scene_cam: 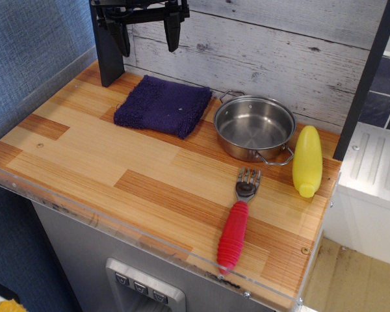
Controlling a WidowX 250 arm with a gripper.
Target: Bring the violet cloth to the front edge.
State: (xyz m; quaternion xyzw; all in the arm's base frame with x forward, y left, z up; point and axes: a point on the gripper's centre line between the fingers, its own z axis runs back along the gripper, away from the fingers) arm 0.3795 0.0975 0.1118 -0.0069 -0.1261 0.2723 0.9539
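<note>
Violet-blue and fuzzy, the square terry cloth (162, 105) lies flat at the far side of my striped wooden countertop (84, 156), well apart from the clear acrylic front edge (117, 224). I see my black gripper (148, 38) hanging above its far-left corner, fingers spread wide, holding nothing. Right of the cloth sit a round steel pot (255, 127), a yellow toy banana (307, 161) and a red-handled fork (237, 224).
</note>
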